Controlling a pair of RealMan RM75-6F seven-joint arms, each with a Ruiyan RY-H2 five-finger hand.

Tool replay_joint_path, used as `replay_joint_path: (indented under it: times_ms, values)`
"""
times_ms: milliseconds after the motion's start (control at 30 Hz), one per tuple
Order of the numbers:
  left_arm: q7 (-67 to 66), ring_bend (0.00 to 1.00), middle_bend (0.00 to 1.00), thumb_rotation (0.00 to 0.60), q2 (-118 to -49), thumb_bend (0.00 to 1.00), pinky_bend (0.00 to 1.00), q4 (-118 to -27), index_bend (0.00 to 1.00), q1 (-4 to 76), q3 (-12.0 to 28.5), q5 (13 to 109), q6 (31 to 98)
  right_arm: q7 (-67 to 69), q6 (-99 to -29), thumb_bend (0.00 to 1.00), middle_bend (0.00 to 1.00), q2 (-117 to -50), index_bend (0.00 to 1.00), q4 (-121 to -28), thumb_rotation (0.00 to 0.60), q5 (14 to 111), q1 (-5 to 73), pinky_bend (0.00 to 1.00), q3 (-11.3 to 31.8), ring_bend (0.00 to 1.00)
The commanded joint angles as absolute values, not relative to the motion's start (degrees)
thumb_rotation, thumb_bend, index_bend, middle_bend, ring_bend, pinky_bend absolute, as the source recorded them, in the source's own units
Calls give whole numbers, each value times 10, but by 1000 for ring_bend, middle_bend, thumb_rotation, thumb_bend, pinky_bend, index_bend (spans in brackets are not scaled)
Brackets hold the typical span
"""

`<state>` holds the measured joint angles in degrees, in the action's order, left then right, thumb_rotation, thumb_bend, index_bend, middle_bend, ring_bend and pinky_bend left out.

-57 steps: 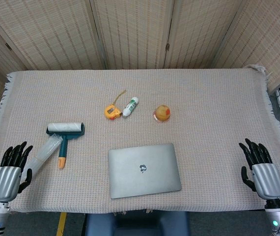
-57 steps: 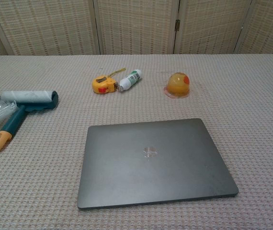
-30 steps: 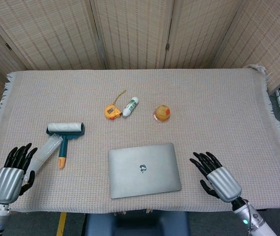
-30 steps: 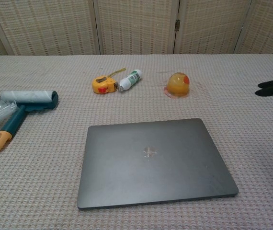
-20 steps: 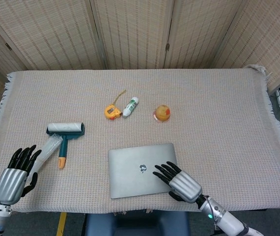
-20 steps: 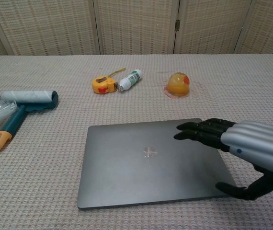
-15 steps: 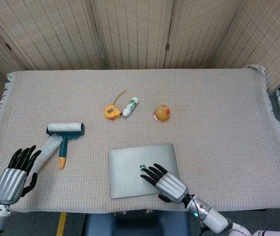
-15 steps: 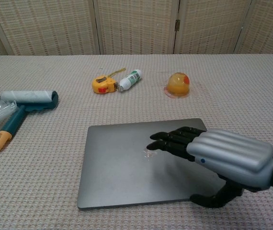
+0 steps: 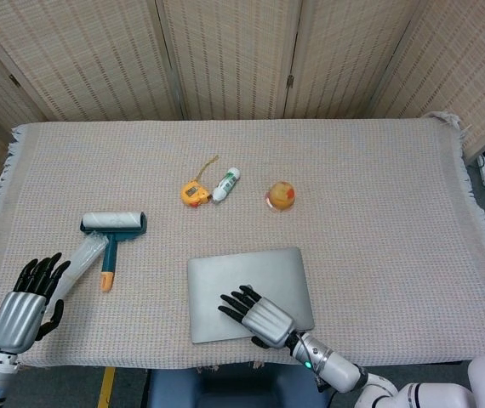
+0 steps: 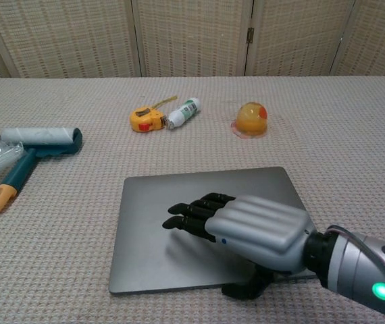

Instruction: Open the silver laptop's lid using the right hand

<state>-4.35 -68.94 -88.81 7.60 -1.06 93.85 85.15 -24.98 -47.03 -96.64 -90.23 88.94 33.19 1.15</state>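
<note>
The right hand (image 10: 246,229) is spread open, empty, above the closed laptop (image 10: 179,202), whose long axis is laid across the table's (image 9: 379,195) width.

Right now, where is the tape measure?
The tape measure lies mid-table, left of centre in the head view, beside the white tube and beyond the laptop.

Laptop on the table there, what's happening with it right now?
The robot's right hand is spread over the lid of the silver laptop, thumb down by the near edge. The lid is closed flat. The left hand sits open at the table's near left corner, holding nothing, next to a lint roller.
</note>
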Motion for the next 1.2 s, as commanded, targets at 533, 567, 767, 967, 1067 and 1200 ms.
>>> replay_joint_path:
  times_ms: [533,567,767,967,1067,1200]
  values:
    - [-33,11,1,600,-691,666,0,-878,14,74,-12,931,851,-292,-465,337,0,-985,0,-893,600,842,357,0,15,0]
    - [-32,11,1,600,-691,665,0,-877,14,73,-12,931,851,-292,-467,336,0,-985,0,-893,600,840,357,0,15,0]
    - [-29,10,1,600,-692,666,0,-873,14,73,-11,928,851,-300,-474,337,0,-982,0,-898,600,832,362,0,14,0]
    - [-28,10,1,600,-693,665,0,-871,14,74,-10,926,849,-314,-478,336,0,-979,0,-903,600,819,368,0,15,0]
    - [-27,10,1,600,-694,665,0,-870,14,74,-10,925,848,-320,-477,337,0,-980,0,-903,600,812,371,0,15,0]
    - [-26,10,1,600,-694,665,0,-868,14,73,-10,923,848,-330,-478,408,0,-982,0,-901,600,805,376,0,15,0]
